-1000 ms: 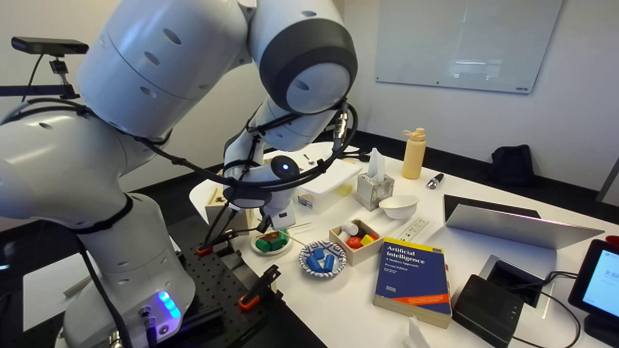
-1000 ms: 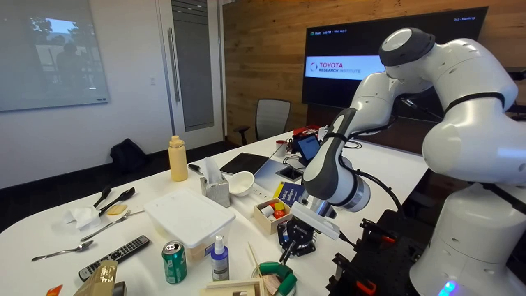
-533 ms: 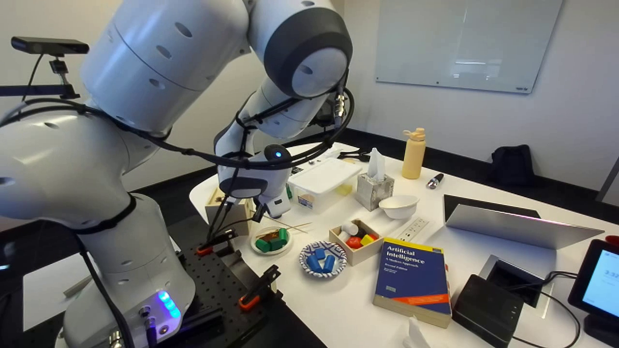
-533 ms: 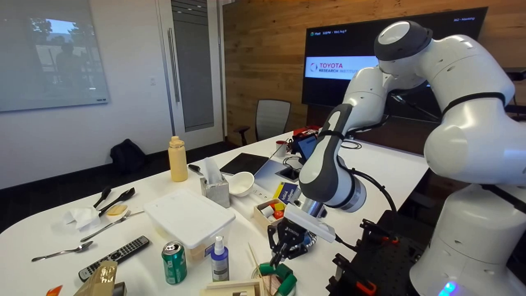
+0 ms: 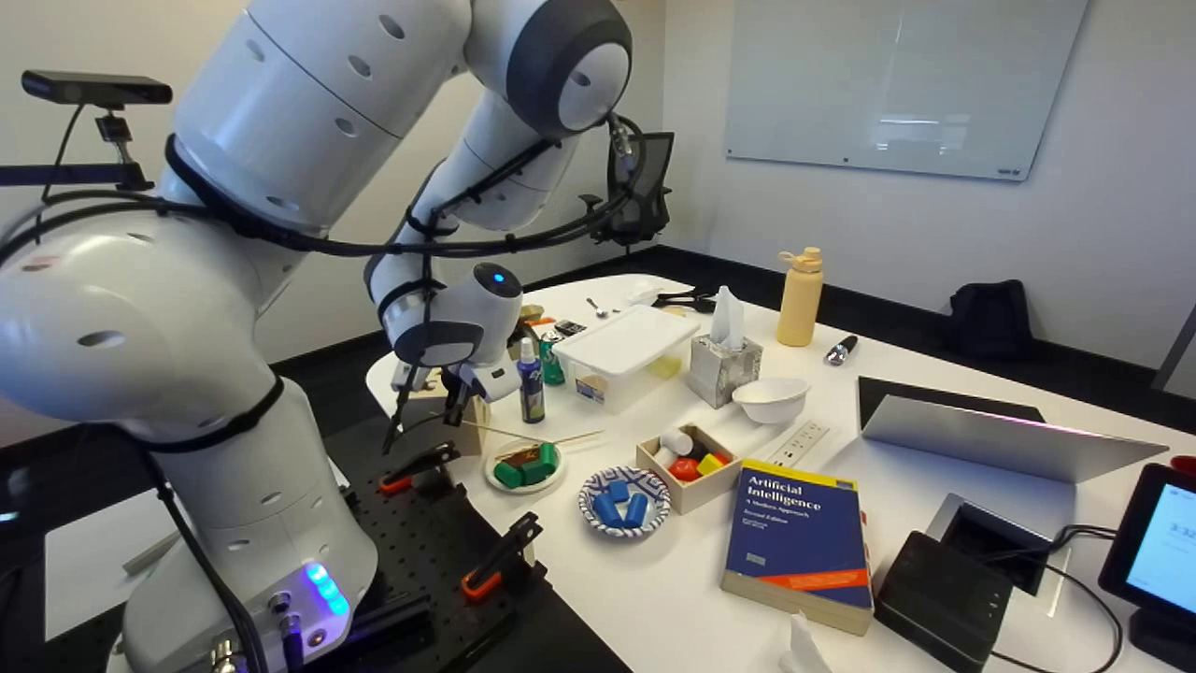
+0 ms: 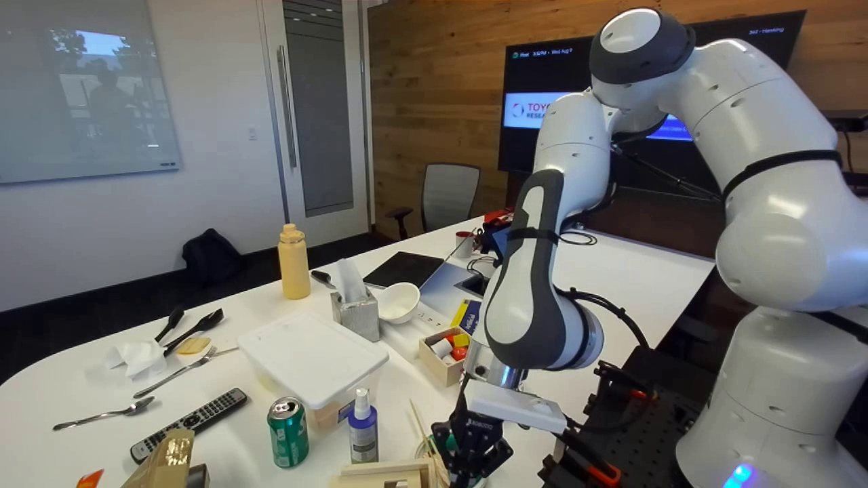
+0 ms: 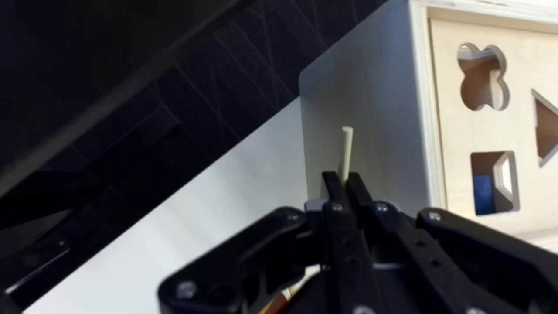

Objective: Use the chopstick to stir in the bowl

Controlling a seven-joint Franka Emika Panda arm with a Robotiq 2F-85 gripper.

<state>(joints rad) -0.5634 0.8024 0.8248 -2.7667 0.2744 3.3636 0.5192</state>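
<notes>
One end effector, grasping one pale chopstick; one small bowl, three green blocks; one blue-patterned bowl, three blue blocks.

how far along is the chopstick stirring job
Done: the chopstick is gripped, its end poking out of the closed tool. In hand: it seems poised by the bowl, along the far rim in an exterior view, not among the green blocks. Left: likely the stirring; whether any has happened cannot be told.

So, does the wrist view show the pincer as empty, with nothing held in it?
No, the pincer is shut on a pale chopstick, whose end sticks out beyond it.
</notes>
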